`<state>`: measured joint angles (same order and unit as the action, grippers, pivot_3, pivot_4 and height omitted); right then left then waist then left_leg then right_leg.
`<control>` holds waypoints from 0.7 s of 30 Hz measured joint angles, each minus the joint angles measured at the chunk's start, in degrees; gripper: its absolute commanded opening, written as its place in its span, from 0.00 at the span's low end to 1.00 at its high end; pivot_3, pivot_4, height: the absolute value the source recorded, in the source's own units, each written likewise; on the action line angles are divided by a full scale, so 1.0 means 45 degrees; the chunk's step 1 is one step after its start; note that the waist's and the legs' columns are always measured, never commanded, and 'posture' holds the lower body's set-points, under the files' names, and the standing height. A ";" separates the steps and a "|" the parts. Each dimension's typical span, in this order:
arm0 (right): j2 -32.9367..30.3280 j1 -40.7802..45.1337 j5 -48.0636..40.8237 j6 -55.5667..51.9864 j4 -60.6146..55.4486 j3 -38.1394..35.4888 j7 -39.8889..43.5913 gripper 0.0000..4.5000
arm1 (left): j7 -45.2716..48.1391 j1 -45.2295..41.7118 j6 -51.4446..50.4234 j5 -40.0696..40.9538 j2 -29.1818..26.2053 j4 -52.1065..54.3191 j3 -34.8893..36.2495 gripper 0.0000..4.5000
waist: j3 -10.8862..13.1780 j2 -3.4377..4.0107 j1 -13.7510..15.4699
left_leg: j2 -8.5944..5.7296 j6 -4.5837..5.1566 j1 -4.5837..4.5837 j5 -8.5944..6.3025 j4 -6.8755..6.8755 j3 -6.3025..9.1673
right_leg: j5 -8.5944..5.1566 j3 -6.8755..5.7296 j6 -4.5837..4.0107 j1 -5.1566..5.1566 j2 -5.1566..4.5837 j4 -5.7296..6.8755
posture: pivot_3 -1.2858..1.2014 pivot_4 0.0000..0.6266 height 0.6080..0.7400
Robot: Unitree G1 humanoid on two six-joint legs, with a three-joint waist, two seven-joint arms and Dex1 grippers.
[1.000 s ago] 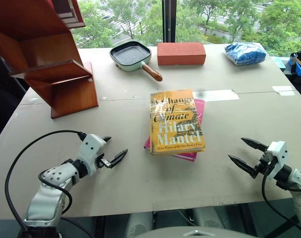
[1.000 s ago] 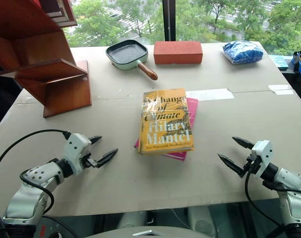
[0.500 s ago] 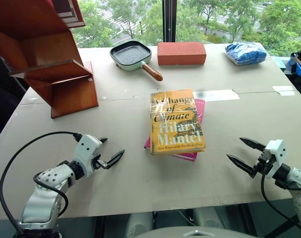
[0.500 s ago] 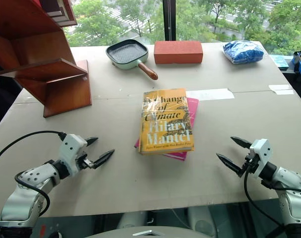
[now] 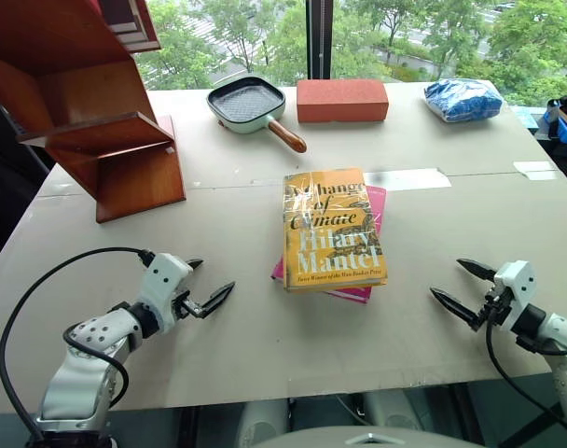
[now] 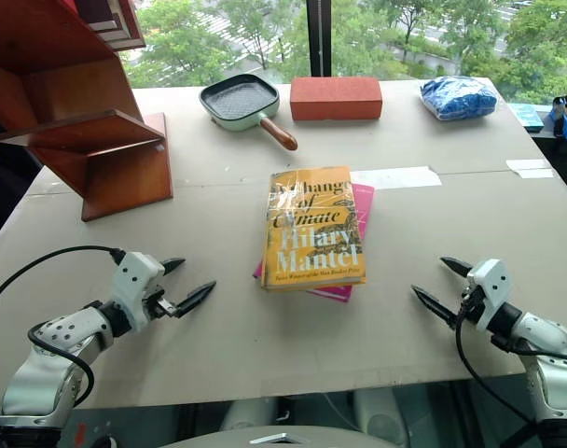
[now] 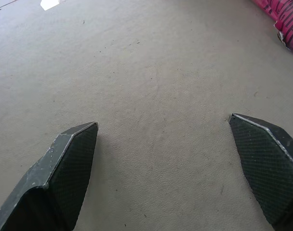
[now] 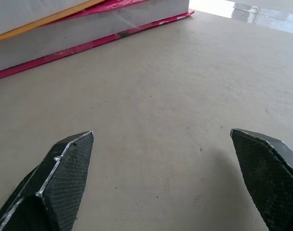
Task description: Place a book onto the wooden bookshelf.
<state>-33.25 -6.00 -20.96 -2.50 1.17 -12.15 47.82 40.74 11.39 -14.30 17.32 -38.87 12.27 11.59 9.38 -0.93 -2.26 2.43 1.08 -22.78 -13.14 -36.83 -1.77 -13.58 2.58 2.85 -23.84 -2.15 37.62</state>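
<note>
The yellow-orange book (image 5: 331,229) lies face up in the middle of the table, stacked on a thinner pink book (image 5: 369,245). The wooden bookshelf (image 5: 83,103) stands at the table's far left corner. My left gripper (image 5: 209,284) hovers low over the table to the left of the books, open and empty, pointing toward them. My right gripper (image 5: 458,287) is to their right, also open and empty, aimed at the stack; its wrist view shows the page edges of both books (image 8: 79,36) close ahead.
At the back of the grey table (image 5: 246,345) lie a green pan with a wooden handle (image 5: 251,105), an orange-red brick (image 5: 341,100) and a blue bag (image 5: 462,99). Tape strips (image 5: 405,179) sit right of the books. Windows run behind.
The right gripper has swung slightly, its tips pointing more toward the books. The left gripper shifted a little early on and has held still since.
</note>
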 measured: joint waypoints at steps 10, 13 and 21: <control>0.0003 0.2079 -0.0034 -0.2423 -0.1643 0.0628 -0.0895 0.30 | 0.2674 -0.0870 -0.3048 0.3249 -0.2204 0.1686 0.1192 1.00 | 0.0098 -0.0118 0.0007 | 0.0004 0.0000 -0.0028 0.0000 0.0000 0.0009 | 0.0003 -0.0013 -0.0005 -0.0016 0.0002 -0.0004 | 0.52 0.24 1.00; 0.0190 0.2854 0.0033 -0.2977 -0.1689 0.1199 -0.1005 0.03 | 0.3674 -0.0930 -0.3652 0.4221 -0.3029 0.2115 0.1972 1.00 | 0.0116 -0.0125 0.0012 | -0.0001 0.0000 -0.0039 0.0000 0.0004 -0.0004 | 0.0012 -0.0012 -0.0020 -0.0019 0.0000 -0.0020 | 0.52 0.24 1.00; 0.0898 0.4917 0.0593 -0.3196 -0.0954 0.2587 -0.1011 0.03 | 0.4821 -0.1412 -0.4144 0.5167 -0.4348 0.2719 0.3430 1.00 | 0.0135 -0.0133 0.0019 | -0.0009 0.0000 -0.0045 0.0000 0.0003 -0.0049 | 0.0013 -0.0025 -0.0021 -0.0019 0.0001 -0.0023 | 0.52 0.24 1.00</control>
<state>-29.21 16.13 -18.29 -16.88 -3.12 -0.50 43.27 62.43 5.04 -32.95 40.57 -58.44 24.51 27.03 9.98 -1.53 -2.18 2.39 1.08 -22.98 -13.14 -36.82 -1.99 -13.52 2.47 2.75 -23.93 -2.14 37.52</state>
